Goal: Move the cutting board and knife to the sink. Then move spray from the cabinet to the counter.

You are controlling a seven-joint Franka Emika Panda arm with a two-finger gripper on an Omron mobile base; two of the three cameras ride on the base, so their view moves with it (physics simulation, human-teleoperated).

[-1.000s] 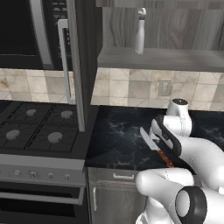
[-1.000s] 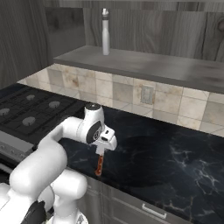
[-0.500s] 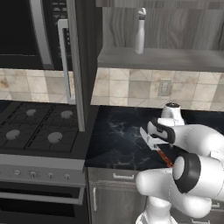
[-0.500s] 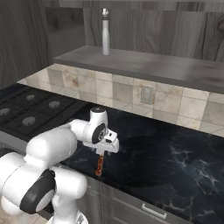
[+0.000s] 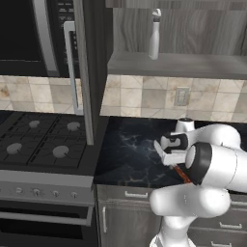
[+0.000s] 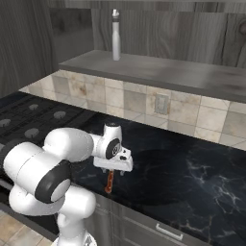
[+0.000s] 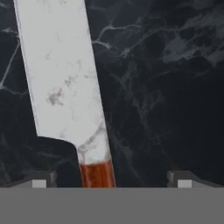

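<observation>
The knife [image 7: 61,74] lies flat on the black marble counter [image 7: 175,87]; its silver blade runs up the hand view and its reddish-brown handle [image 6: 109,181] points toward the counter's front edge. My gripper [image 7: 109,181] hovers low over it, open, with one fingertip on each side of the spot where blade meets handle. In the left base view the gripper [image 5: 166,150] sits over the counter [image 5: 130,154] with the handle [image 5: 182,174] showing below it. The spray [image 5: 155,41] stands upright on the cabinet shelf [image 5: 193,65]. The cutting board and the sink are out of view.
The cabinet door with its long white bar handle [image 5: 71,67] hangs open to the left of the shelf. A black stove [image 5: 43,144] adjoins the counter on the left, with a microwave [image 5: 24,29] above it. A wall outlet [image 6: 161,103] sits in the tiled backsplash.
The arm's elbow has risen while the hand stayed over the knife, shifting only slightly. The jaws have stayed open and the knife has not moved.
</observation>
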